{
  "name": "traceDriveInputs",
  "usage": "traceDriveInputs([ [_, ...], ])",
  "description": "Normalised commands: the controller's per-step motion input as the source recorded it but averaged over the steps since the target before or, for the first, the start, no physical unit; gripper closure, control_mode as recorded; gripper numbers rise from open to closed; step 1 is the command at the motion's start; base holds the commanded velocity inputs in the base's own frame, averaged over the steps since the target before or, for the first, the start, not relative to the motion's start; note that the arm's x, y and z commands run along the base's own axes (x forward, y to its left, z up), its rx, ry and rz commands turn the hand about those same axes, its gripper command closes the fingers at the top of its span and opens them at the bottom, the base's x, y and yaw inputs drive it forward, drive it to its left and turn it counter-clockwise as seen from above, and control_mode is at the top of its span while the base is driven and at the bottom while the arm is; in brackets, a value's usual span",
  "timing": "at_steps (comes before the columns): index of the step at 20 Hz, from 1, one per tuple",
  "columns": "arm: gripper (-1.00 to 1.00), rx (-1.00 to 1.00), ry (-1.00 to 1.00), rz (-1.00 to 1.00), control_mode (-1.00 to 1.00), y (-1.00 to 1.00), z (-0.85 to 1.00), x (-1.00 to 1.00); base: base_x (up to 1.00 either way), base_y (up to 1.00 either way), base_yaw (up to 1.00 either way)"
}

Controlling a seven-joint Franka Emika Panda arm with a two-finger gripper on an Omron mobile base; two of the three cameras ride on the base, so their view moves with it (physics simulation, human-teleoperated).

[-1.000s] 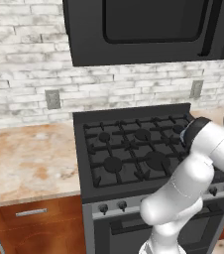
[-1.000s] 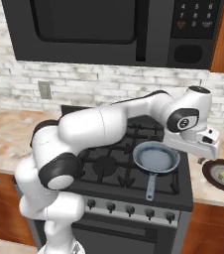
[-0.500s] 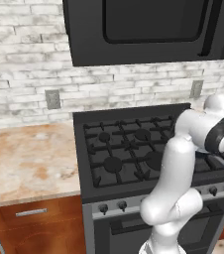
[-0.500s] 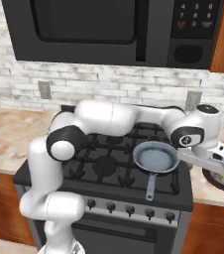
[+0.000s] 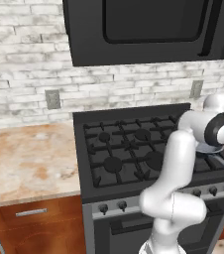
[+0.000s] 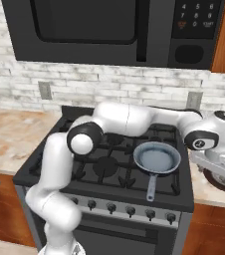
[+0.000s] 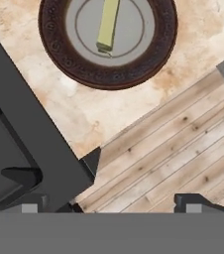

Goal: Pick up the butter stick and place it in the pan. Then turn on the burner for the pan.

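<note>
One pale yellow rectangular butter stick (image 7: 107, 25) lies on a round dark-rimmed plate (image 7: 52, 42) at upper centre of the hand view, on the marbled bench (image 7: 89, 111). The gripper's (image 7: 111, 203) fingers stand wide apart, holding nothing. The round blue-grey frying pan (image 6: 157, 158) sits right of centre on the black stove (image 6: 104, 167).

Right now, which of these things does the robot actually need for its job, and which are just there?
Needed:
butter stick, lying on a plate
pan, on the stove
stove with its burner knobs

Just there:
plate
microwave
counter
wall outlets

Glossy white rounded arm (image 6: 129, 119); dark disc-shaped joint caps; small dark pincer (image 7: 109, 204) tips.
</note>
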Motion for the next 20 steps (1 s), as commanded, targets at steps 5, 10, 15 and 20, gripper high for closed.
traceDriveInputs([
  [5, -1.0, 0.06, 0.0, -0.07, -1.0, -0.04, 0.0, 0.27, 0.0, 0.0, 0.0],
  [10, -1.0, 0.0, 0.0, -0.01, -1.0, -0.01, 0.0, 0.53, 0.0, 0.0, 0.0],
  [15, -1.0, 0.0, 0.0, 0.0, -1.0, -0.11, -0.14, 0.49, 0.0, 0.0, 0.0],
  [20, -1.0, 0.0, 0.0, 0.0, -1.0, -0.23, -0.29, 0.26, 0.0, 0.0, 0.0],
])
